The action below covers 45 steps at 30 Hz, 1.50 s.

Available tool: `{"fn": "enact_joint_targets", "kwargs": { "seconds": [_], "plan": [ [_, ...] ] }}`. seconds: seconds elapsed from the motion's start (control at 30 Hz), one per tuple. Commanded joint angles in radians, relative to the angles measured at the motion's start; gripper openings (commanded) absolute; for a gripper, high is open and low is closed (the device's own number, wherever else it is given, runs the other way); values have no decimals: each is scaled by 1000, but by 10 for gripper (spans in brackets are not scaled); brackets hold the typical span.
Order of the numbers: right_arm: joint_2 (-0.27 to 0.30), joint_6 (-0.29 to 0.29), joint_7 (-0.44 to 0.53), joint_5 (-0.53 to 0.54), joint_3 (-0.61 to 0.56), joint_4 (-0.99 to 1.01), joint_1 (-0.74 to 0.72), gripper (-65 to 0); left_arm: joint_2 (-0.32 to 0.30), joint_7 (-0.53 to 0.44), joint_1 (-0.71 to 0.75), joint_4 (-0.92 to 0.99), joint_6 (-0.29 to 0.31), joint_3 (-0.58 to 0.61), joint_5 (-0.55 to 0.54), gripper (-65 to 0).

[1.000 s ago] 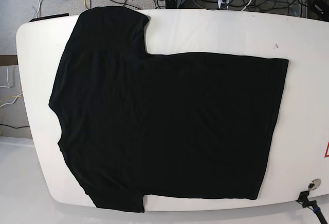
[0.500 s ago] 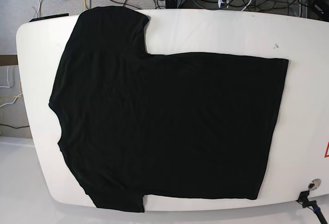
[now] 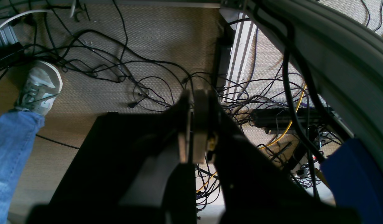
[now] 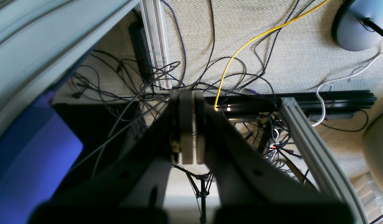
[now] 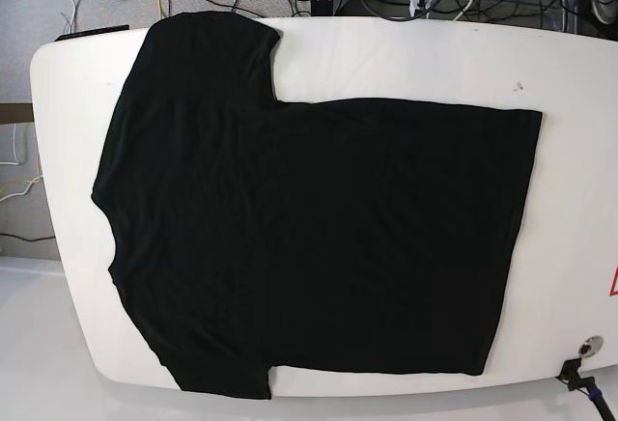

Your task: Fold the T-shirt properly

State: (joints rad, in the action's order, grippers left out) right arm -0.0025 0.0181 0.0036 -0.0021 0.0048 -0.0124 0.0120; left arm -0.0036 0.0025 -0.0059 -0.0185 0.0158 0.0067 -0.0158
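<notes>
The black T-shirt (image 5: 309,218) lies spread flat on the white table (image 5: 406,59), its sleeves toward the left and its hem toward the right. Both arms show at the top edge of the base view. In the left wrist view my left gripper (image 3: 193,130) is shut with nothing between its pads, and it hangs over the carpet and cables beside the table. My right gripper (image 4: 188,130) is likewise shut and empty in the right wrist view, above the floor. The T-shirt is out of both wrist views.
Tangled cables (image 3: 148,84) cover the carpet below both grippers. A person's leg in jeans with a white shoe (image 3: 39,87) stands at the left of the left wrist view. An aluminium frame rail (image 4: 313,155) runs under the right gripper. A lamp base (image 4: 356,25) sits on the floor.
</notes>
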Motion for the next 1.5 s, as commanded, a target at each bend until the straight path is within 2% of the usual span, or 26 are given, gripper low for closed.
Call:
{"fn": "enact_joint_targets", "kwargs": {
  "seconds": [0.0, 0.73, 1.47],
  "plan": [
    [2, -2, -2, 2, 0, -1, -1, -643, -4, -3, 0, 3, 4, 4, 2, -650],
    [5, 13, -7, -3, 1, 5, -4, -650, -2, 22, 6, -8, -5, 1, 1, -650],
    [6, 12, -10, -2, -1, 4, -1, -650, -8, 30, 14, -7, 13, 5, -1, -650]
  ]
}}
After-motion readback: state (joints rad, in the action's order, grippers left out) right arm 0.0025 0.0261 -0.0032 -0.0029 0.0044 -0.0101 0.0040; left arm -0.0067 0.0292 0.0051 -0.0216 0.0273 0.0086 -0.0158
